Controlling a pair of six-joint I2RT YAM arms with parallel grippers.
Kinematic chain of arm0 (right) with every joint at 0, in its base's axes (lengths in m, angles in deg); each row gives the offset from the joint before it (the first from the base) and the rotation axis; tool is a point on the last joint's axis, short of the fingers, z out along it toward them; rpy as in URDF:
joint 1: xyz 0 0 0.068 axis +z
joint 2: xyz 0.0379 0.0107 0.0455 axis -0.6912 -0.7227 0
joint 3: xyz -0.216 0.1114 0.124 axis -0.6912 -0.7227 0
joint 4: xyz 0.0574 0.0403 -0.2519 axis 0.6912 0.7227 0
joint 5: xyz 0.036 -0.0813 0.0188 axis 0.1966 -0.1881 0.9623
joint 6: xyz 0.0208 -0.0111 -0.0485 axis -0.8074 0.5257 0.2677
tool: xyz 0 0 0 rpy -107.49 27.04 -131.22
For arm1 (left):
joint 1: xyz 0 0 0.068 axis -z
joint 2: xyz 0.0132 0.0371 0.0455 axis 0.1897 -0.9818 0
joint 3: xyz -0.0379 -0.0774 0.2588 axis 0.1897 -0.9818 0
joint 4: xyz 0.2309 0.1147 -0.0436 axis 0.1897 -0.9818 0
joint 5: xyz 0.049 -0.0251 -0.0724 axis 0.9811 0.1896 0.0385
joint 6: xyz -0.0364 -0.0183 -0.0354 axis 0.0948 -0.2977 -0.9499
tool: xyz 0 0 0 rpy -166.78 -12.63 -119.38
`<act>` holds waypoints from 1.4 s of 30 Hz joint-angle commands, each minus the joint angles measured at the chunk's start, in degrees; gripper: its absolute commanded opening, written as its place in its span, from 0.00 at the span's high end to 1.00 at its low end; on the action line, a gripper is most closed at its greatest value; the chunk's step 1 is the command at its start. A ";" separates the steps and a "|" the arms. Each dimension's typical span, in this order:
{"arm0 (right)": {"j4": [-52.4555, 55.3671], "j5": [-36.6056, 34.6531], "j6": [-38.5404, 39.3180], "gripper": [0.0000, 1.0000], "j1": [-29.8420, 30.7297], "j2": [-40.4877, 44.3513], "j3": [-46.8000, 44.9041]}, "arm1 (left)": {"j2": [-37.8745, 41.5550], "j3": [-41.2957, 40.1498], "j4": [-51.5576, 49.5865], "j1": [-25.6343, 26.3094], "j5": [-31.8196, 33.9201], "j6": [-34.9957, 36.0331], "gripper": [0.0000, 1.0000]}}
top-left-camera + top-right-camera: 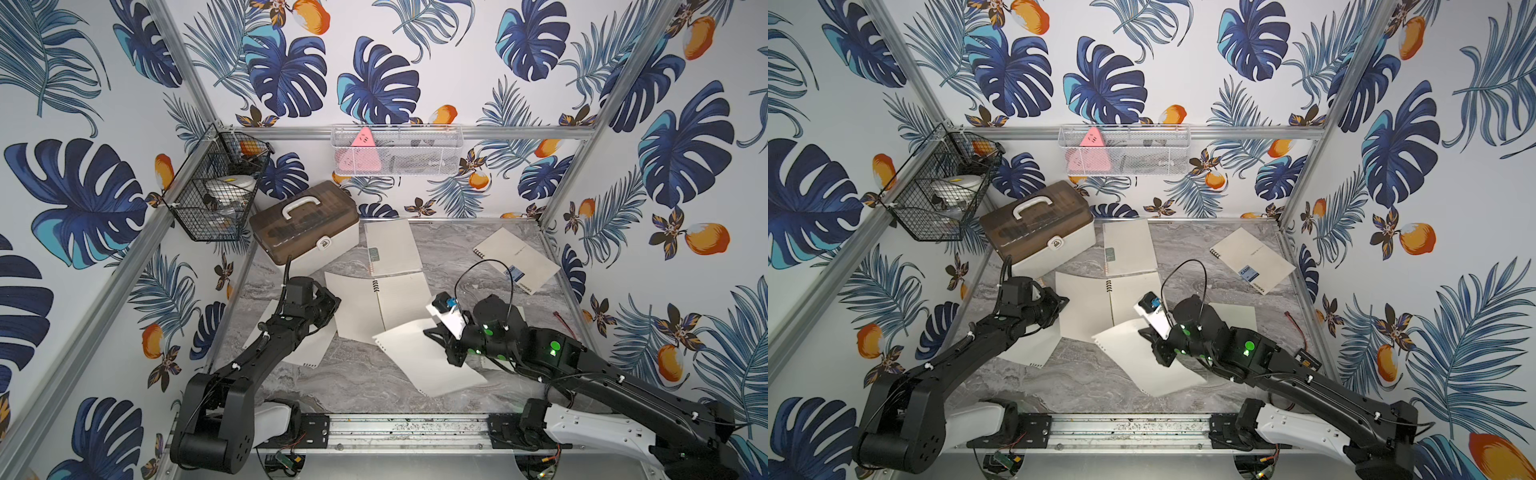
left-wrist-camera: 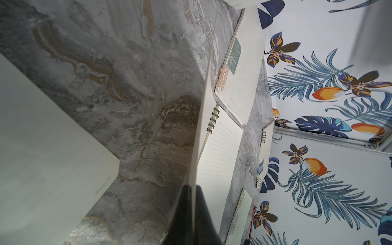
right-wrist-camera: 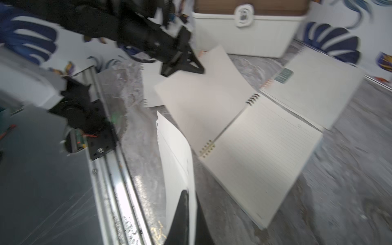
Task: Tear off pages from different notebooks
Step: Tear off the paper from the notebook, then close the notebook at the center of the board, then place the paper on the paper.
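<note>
An open notebook [image 1: 401, 303] with a black coil lies mid-table, its lined page [image 3: 254, 159] showing. My left gripper [image 1: 334, 303] is shut on the outer edge of its left leaf [image 2: 201, 127], which is lifted a little. My right gripper [image 1: 428, 332] is shut on a loose page [image 1: 424, 365] with punched holes along one edge, held just in front of the open notebook and curling in the right wrist view [image 3: 176, 148]. A small closed notebook [image 1: 390, 249] with a grey-green label lies behind. A larger notebook [image 1: 519, 259] with a blue label lies at the back right.
Another loose page [image 1: 307, 351] lies under my left arm, and a pale sheet [image 1: 1237, 316] shows behind my right wrist. A brown-lidded white box [image 1: 303, 224] stands at the back left. Wire baskets [image 1: 216, 187] [image 1: 397, 149] hang on the walls. A red cable [image 1: 565, 324] lies at the right edge.
</note>
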 commanded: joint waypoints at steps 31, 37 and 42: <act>-55.73 59.65 -39.93 1.00 -32.77 -15.49 -2.12 | 9.38 6.64 12.46 18.82 -17.75 30.27 0.01; -78.99 64.01 -56.70 1.00 -32.70 -20.43 -4.26 | 11.25 1.34 22.35 18.77 -21.61 31.57 0.01; -80.16 65.27 -57.46 1.00 -32.86 -21.29 -4.42 | 9.04 0.45 30.38 18.67 -24.12 30.16 0.13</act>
